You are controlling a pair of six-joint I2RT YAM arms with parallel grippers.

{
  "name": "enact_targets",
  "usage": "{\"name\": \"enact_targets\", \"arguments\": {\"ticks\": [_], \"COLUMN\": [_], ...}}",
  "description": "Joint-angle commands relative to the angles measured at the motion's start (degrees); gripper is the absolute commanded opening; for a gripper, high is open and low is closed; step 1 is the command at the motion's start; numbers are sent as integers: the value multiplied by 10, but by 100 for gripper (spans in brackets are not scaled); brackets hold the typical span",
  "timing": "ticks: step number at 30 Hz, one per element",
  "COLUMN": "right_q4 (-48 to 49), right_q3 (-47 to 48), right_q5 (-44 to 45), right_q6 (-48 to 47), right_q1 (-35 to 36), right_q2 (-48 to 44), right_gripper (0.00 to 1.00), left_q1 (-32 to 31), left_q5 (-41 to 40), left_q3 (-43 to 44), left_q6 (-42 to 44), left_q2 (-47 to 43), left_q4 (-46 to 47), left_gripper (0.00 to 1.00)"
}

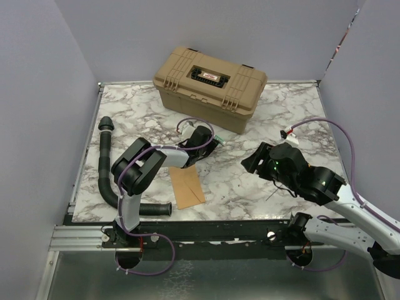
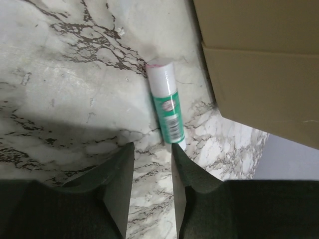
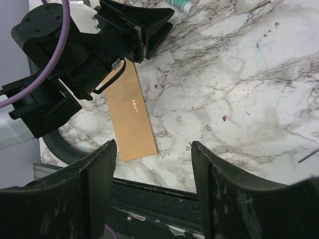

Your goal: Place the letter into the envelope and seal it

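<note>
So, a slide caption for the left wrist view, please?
Open left tool close to a green-and-white glue stick on the marble table, beside a tan case.

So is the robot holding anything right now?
No. The left gripper is open just short of the glue stick; the right gripper is open and empty.

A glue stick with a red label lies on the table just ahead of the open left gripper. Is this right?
No, the label is green, as the left wrist view shows. The glue stick does lie on the table just ahead of the open left gripper.
</note>
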Motion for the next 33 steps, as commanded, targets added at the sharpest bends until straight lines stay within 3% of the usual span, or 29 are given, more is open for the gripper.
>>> {"name": "enact_targets", "arguments": {"ticks": [1, 6, 11, 16, 17, 18, 26, 33], "right_q4": [-22, -28, -39, -73, -87, -102, -219, -301], "right_q3": [-6, 0, 7, 23, 28, 35, 104, 220], "right_q5": [11, 9, 16, 51, 62, 74, 142, 191], "right_q6": [11, 10, 8, 17, 21, 26, 32, 1], "right_q1": [2, 2, 2, 2, 2, 2, 2, 2], "right_q2": [-7, -5, -4, -4, -2, 0, 4, -8], "right_gripper": [64, 64, 64, 66, 66, 67, 73, 73], "left_q1": [0, 0, 0, 1, 2, 2, 4, 4], "left_q5": [-25, -17, -34, -50, -53, -58, -150, -206], "left_q3": [24, 32, 25, 29, 32, 35, 74, 159], "left_q6": [-22, 23, 116, 227, 248, 278, 397, 474], "left_q2": [20, 7, -65, -166, -184, -204, -370, -536], "left_q4": [-30, -28, -39, -147, -176, -211, -459, -600], "left_gripper": [38, 48, 61, 74, 92, 98, 99, 99]}}
